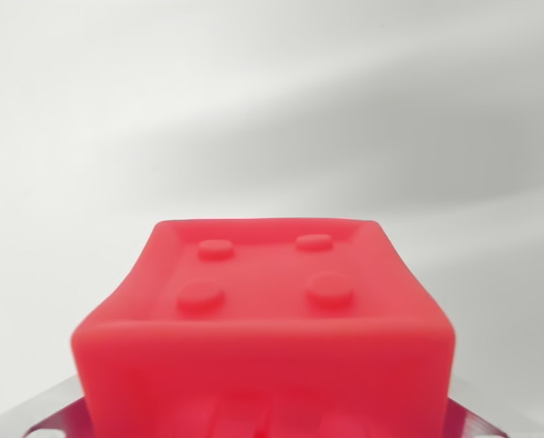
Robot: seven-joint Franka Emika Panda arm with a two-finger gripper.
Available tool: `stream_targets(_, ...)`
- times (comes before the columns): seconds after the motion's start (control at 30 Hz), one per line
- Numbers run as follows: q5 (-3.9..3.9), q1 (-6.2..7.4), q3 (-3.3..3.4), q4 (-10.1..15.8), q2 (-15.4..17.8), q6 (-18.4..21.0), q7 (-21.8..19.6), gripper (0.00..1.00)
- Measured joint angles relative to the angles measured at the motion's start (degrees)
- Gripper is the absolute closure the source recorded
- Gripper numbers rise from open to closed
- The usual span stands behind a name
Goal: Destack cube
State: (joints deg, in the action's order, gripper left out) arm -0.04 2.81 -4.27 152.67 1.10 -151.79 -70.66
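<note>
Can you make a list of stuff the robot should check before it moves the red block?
1. Cube in view: ok. The red cube fills the lower middle of the wrist view.
2. Cube whole: ok. Four round studs show on its top face, none damaged.
3. Pincer closed on the cube: cannot tell. No fingers show; only bits of metal appear at the bottom corners.
4. Cube lifted off the stack: cannot tell. Nothing under it is visible.
5. Space ahead free: ok. Only a plain pale background lies behind the cube.
6. Place to set it down: cannot tell. No table or second cube is in view.
</note>
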Motion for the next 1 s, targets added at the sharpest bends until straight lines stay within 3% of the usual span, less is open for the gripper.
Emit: stream_targets(1.0,-0.20,4.30,-3.10,-3.89,-2.77,1.13,-8.14,1.00)
